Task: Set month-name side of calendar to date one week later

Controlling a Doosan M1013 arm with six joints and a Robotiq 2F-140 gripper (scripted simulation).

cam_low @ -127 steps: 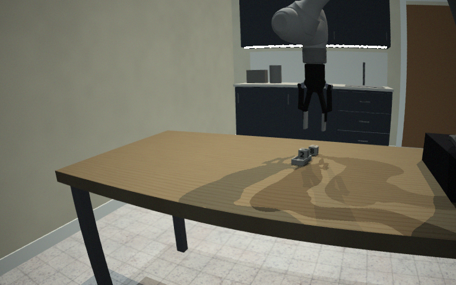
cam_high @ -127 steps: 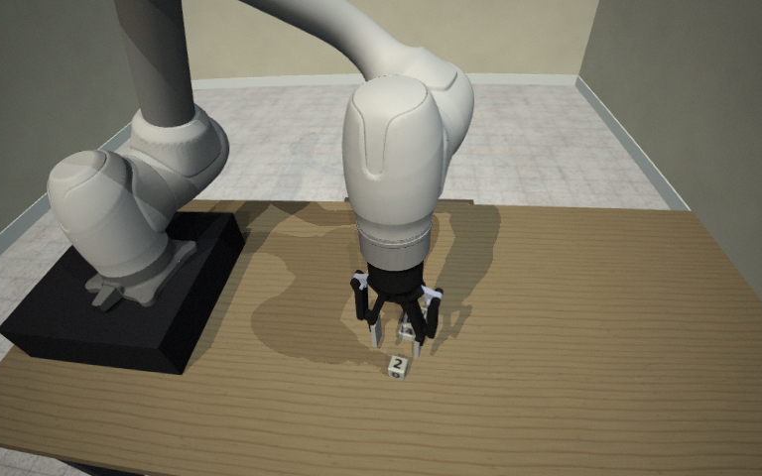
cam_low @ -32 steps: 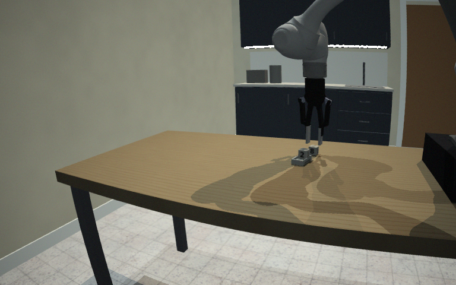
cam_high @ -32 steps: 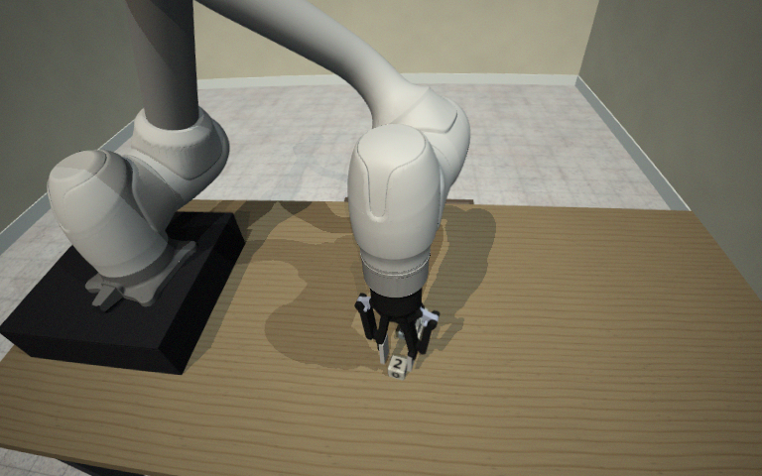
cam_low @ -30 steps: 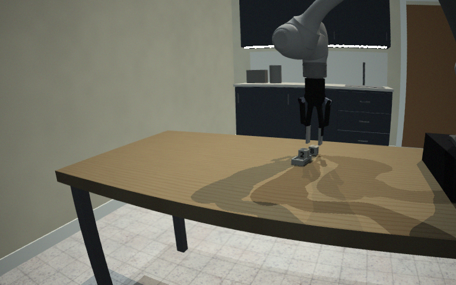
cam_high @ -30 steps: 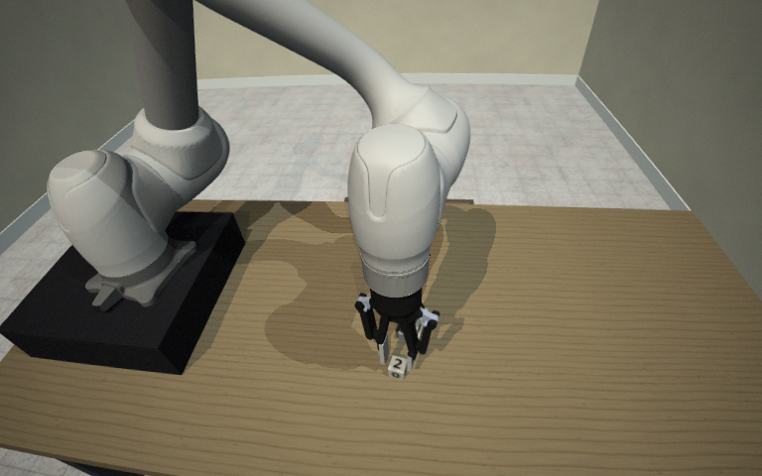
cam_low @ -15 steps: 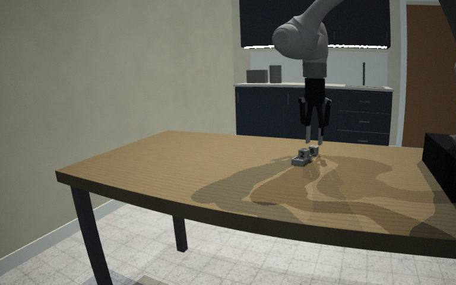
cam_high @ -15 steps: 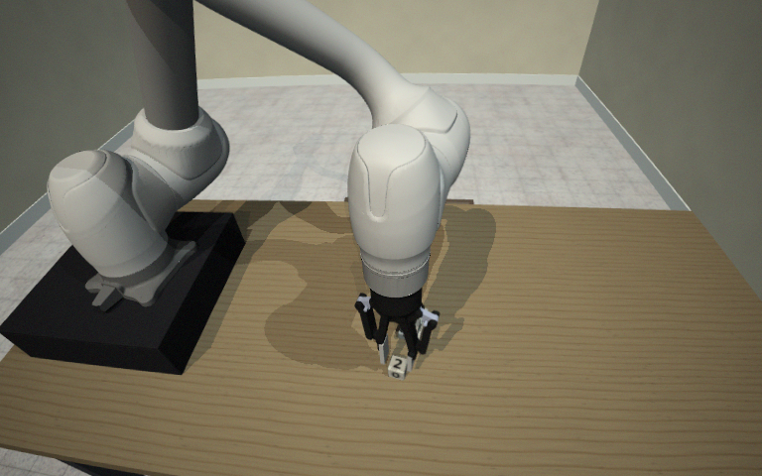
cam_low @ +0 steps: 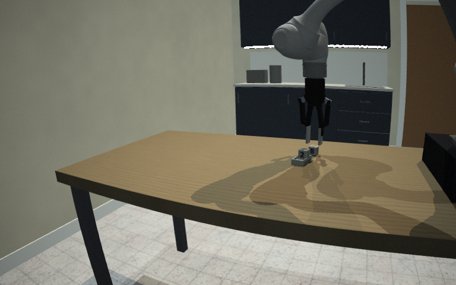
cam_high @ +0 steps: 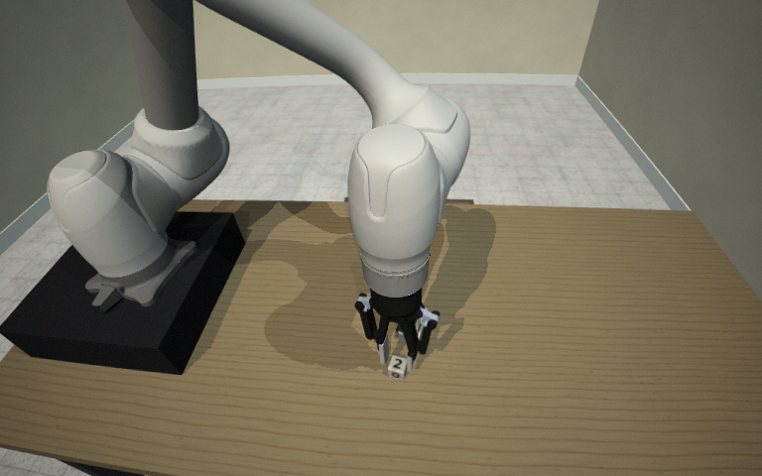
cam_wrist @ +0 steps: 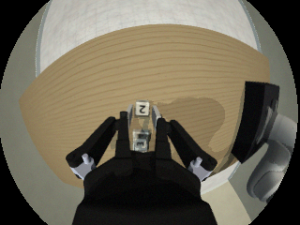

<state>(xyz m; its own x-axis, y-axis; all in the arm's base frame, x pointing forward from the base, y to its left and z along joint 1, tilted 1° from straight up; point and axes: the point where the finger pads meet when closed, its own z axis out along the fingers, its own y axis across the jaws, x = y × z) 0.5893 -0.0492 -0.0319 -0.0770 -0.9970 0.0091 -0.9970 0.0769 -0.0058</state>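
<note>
The gripper (cam_high: pixel 396 358) (cam_low: pixel 313 142) (cam_wrist: pixel 142 110) is pointing straight down over the table (cam_high: pixel 597 330) (cam_low: pixel 160 162) (cam_wrist: pixel 94 94), its two fingers standing partly open at a fairly narrow gap and holding nothing. In the exterior view, its tips are hovering just above the loose cube (cam_high: pixel 397 367) (cam_low: pixel 313 150) (cam_wrist: pixel 142 109), with a little space showing between tips and cube.

That cube is resting flat on the table, outside the tray (cam_low: pixel 295 162). It is showing a 2 on top, which is reading upright from the top view's side and upside down in the wrist view. Its near side in the top view is bearing a round digit, partly cut off from sight, and its side facing the exterior view is showing an 8.

The other cube (cam_low: pixel 303 153) (cam_wrist: pixel 141 143) is sitting in the tray, showing an upright 2 towards the exterior view. There, the tray is lying near and to the left of the loose cube. In the top view, the fingers are mostly hiding the tray area on their far side. The month's name is not readable in any view.

The arm (cam_high: pixel 397 177) (cam_low: pixel 295 38) is reaching over from its black base (cam_high: pixel 78 330) (cam_low: pixel 442 165) (cam_wrist: pixel 253 117), which is standing at the left in the top view and at the right in the exterior view.
</note>
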